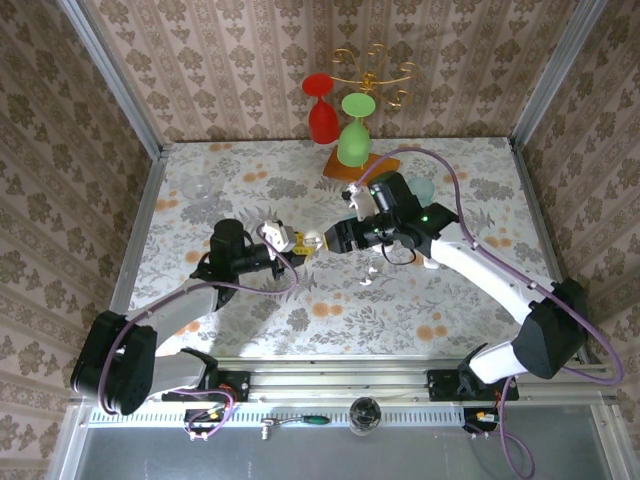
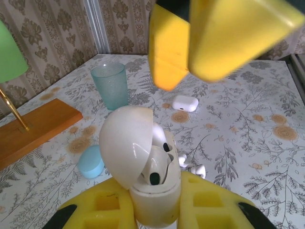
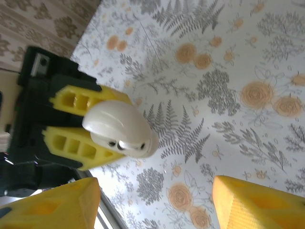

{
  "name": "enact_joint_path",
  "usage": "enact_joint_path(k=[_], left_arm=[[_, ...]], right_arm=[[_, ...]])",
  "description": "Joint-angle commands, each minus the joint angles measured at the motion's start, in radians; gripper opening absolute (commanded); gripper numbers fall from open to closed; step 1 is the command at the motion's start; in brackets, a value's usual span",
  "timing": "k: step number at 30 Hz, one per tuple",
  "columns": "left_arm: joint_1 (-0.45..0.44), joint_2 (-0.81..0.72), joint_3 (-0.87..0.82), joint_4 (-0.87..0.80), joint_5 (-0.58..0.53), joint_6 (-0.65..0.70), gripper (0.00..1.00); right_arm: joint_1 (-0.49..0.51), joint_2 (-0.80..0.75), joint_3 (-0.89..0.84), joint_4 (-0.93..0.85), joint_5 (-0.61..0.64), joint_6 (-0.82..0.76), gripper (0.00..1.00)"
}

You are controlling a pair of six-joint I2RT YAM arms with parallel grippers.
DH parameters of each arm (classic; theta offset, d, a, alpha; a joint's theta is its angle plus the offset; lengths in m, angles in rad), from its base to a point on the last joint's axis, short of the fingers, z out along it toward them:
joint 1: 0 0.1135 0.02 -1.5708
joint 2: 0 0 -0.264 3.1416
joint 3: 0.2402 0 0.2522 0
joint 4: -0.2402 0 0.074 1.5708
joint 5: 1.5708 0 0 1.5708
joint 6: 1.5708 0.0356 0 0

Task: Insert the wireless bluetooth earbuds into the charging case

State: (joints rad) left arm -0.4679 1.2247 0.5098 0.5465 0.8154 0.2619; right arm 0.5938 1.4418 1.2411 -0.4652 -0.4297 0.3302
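Note:
My left gripper (image 2: 157, 202) is shut on the base of a white charging case (image 2: 155, 195), held upright with its rounded lid (image 2: 125, 143) swung open. Two white earbuds (image 2: 161, 162) sit inside the case. Loose white earbuds (image 2: 194, 167) lie on the table just behind it, also seen in the top view as earbuds (image 1: 370, 277). My right gripper (image 3: 157, 205) hovers open just beside the case (image 3: 121, 129), nothing between its yellow fingers (image 2: 214, 33). From above, the left gripper (image 1: 297, 241) and right gripper (image 1: 338, 237) meet at the case (image 1: 313, 240).
A second white case (image 2: 185, 103), a teal cup (image 2: 110, 86) and a light blue case (image 2: 90, 161) rest on the floral table. A wooden base (image 1: 357, 166) with red glass (image 1: 322, 110) and green glass (image 1: 355, 135) stands at the back.

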Motion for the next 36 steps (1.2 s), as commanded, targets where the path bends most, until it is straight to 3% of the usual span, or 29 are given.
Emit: enact_joint_path(k=[1, 9, 14, 21, 28, 32, 36], left_arm=[[-0.003, -0.038, -0.014, -0.002, 0.033, 0.059, 0.00], [-0.025, -0.048, -0.005, -0.043, 0.025, 0.108, 0.00], [-0.013, -0.049, 0.004, -0.023, -0.024, -0.008, 0.00], [0.004, -0.031, 0.018, 0.020, 0.080, -0.109, 0.00], [0.005, -0.014, 0.058, 0.023, 0.336, -0.253, 0.00], [-0.004, -0.008, 0.068, 0.024, 0.373, -0.285, 0.00], [-0.007, -0.012, 0.074, 0.023, 0.375, -0.286, 0.00]], right_arm=[[-0.005, 0.026, 0.055, 0.021, -0.043, 0.021, 0.65], [0.006, 0.178, 0.192, -0.065, -0.030, 0.051, 0.64], [0.011, 0.139, 0.122, -0.050, -0.095, 0.019, 0.65], [0.006, 0.019, 0.012, 0.052, -0.132, -0.065, 0.67], [0.017, -0.043, -0.084, 0.149, -0.219, -0.379, 0.70], [0.036, -0.043, -0.081, 0.144, -0.256, -0.474, 0.67], [0.055, -0.031, -0.088, 0.155, -0.289, -0.502, 0.52]])
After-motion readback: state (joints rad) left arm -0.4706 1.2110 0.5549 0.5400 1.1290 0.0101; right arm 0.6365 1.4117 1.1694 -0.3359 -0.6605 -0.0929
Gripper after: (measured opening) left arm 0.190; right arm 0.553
